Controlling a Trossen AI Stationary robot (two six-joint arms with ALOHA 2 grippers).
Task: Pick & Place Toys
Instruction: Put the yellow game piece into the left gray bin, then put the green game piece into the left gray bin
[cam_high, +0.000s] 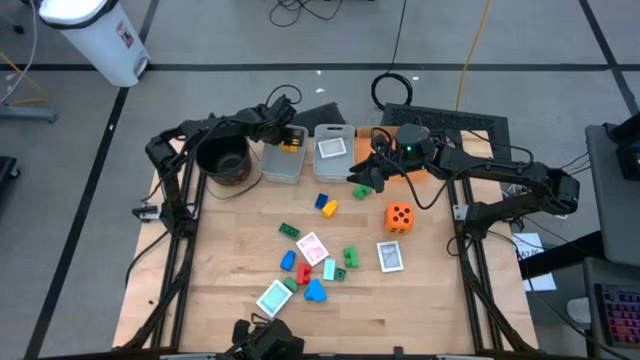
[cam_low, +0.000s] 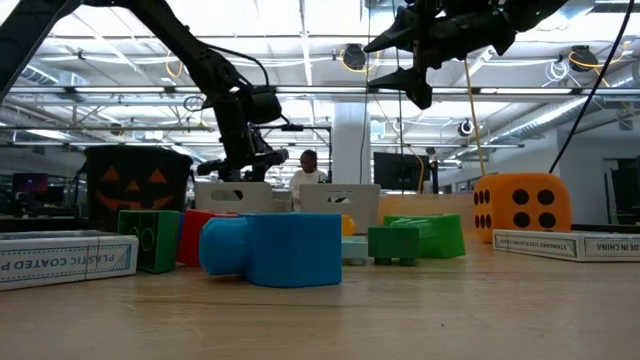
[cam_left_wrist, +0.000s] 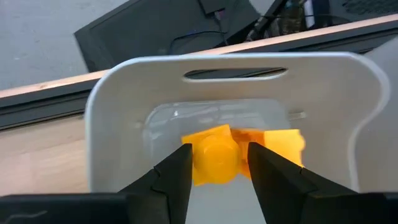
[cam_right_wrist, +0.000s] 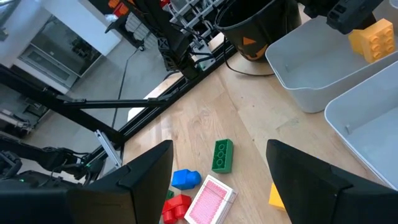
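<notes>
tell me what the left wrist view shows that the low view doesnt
Only the left wrist view looks down into the clear bin, where the left gripper has its fingers on either side of a yellow block, with another yellow block beside it. Only the low view shows the orange die, the blue block, green blocks, the boxed cards and the right gripper hanging high. Both show the left gripper at the bin.
</notes>
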